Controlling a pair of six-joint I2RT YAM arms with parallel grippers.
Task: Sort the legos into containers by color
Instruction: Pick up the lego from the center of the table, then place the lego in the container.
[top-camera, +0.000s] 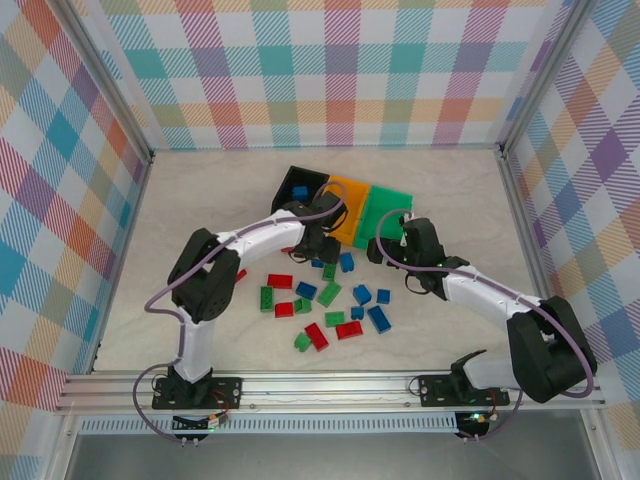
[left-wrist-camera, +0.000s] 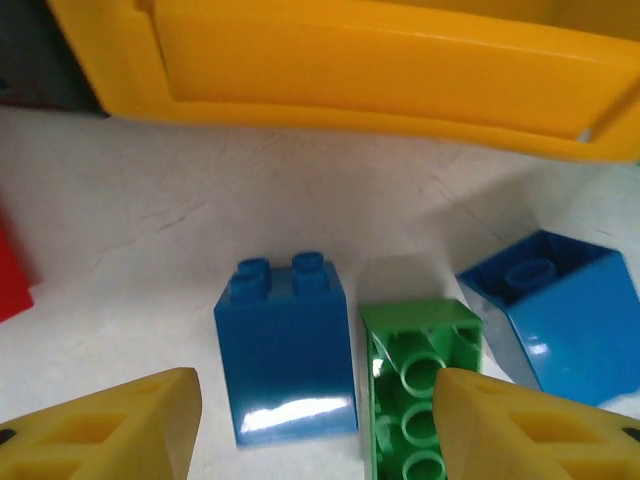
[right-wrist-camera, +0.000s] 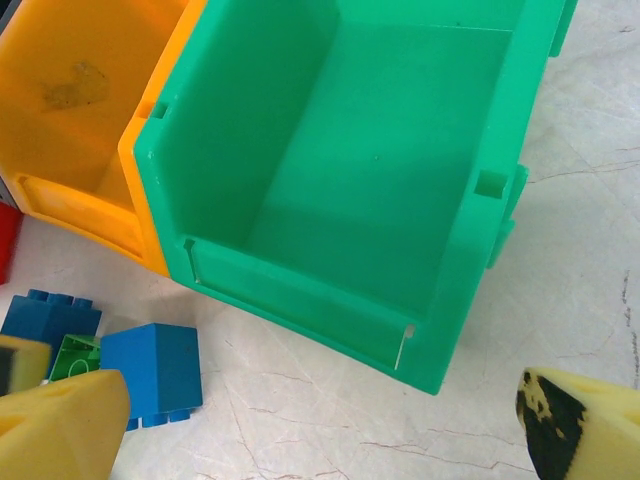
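The table (top-camera: 200, 200) carries everything. The bins sit joined in a row at upper centre of the top view: black bin (top-camera: 290, 176), orange bin (top-camera: 352, 200), green bin (top-camera: 388, 208). One blue piece (top-camera: 300, 190) lies in the black bin. In the right wrist view the green bin looks empty, as does the part of the orange bin seen there.

Both arms reach in toward the row's near side. The right gripper (right-wrist-camera: 320, 400) hangs near the green bin's front lip, fingers spread wide with nothing between them. The left gripper (left-wrist-camera: 318, 395) is low over the table, just below the orange bin's front wall. It is partly open and grips nothing.

The legos (top-camera: 325, 300) lie scattered at centre of the top view, below the bins.

Between the left fingers lies a blue brick (left-wrist-camera: 285, 350) on its side, studs toward the bins. A green brick (left-wrist-camera: 415, 390) lies touching it, underside showing, with the right-hand finger overlapping it. Another blue brick (left-wrist-camera: 555, 320) is tipped over at right.

The main risk is that closing from here could pinch blue and green together, or wedge the green one aside, since that finger seems to sit over the green rather than beyond the blue. A two-colour grab would spoil the sort. A steep lift could clip the orange lip, and the two wrists are near enough to collide at the bins.
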